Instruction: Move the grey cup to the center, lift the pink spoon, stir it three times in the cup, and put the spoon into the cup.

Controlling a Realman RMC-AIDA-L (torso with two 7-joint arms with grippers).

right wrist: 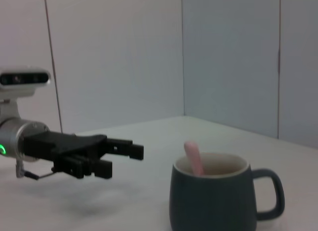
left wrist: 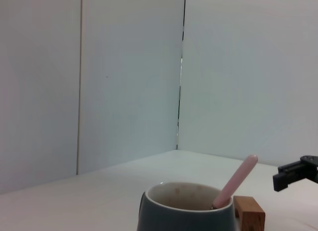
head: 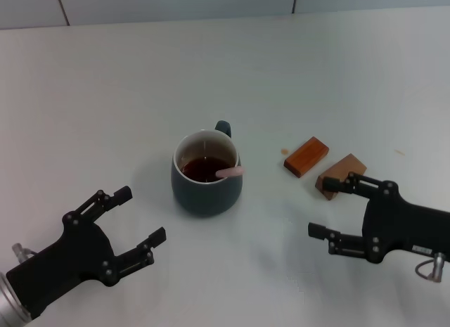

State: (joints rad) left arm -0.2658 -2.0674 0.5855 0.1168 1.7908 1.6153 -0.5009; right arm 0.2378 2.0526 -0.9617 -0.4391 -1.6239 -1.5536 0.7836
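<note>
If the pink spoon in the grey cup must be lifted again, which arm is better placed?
Probably right: the slim pink-handled spoon in the squat grey ceramic cup leans toward the open right tool; the open left tool waits opposite.

Grey cup (left wrist: 186,211) low in view, pink spoon (left wrist: 237,185) leaning inside, wooden block (left wrist: 250,213) just behind.

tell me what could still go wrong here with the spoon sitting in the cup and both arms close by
1. The pink spoon only leans on the rim of the grey cup, handle sticking out, so a bump might tip it out or splash the dark drink.
2. The open left end effector and open right end effector sit low on either side of the cup; a careless retreat could clip it.
3. The right one is right beside the wooden blocks and might shove them.
</note>
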